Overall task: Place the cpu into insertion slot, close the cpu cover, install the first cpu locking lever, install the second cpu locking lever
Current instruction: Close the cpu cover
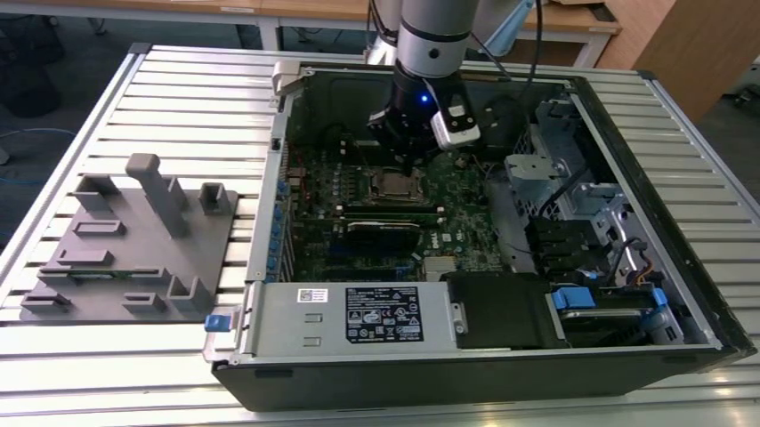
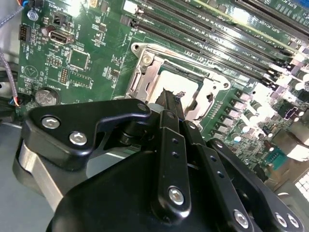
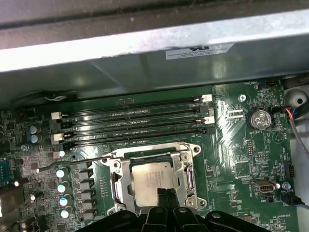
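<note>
The dull-silver square cpu (image 3: 151, 178) is seated under the seemingly lowered thin silvery cpu cover (image 3: 188, 175), with the black gripper (image 3: 164, 194) pinched together just above; the thin wire lever (image 3: 72, 163) is judged unlatched.

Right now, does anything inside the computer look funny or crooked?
Yes, one thing. A thin metal lever pokes out sideways from beside the cpu cover, out over the green board instead of lying tucked along it. The cpu sits flat and straight inside. Nothing looks broken.

Arm (image 1: 433, 36): silver-grey tube, blue light (image 1: 424, 98) near wrist. Gripper (image 2: 170, 99): black linkage bars, silver screws. White camera block (image 1: 456, 127).
</note>
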Tool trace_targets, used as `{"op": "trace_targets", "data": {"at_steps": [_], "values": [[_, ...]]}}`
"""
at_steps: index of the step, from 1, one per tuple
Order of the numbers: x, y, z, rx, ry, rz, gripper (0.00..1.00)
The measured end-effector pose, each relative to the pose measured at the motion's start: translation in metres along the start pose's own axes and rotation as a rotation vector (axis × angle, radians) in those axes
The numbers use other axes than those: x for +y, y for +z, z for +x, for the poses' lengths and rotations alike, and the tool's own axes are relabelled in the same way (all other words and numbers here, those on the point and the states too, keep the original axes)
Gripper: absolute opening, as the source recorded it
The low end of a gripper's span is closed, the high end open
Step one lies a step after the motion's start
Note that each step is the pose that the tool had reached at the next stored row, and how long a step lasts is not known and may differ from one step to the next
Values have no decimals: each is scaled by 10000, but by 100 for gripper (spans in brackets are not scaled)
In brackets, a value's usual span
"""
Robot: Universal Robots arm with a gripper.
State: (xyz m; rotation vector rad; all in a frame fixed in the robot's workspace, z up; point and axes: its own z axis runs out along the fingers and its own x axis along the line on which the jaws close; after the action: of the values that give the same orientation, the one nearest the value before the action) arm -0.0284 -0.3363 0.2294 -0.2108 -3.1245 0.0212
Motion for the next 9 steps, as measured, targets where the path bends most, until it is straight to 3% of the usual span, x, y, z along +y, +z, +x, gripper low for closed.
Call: {"op": "trace_targets", "data": {"at_steps": [5,9], "values": [[0,15,6,-331,-13,-62,10],[-1,15,6,-343,-17,-63,10]]}}
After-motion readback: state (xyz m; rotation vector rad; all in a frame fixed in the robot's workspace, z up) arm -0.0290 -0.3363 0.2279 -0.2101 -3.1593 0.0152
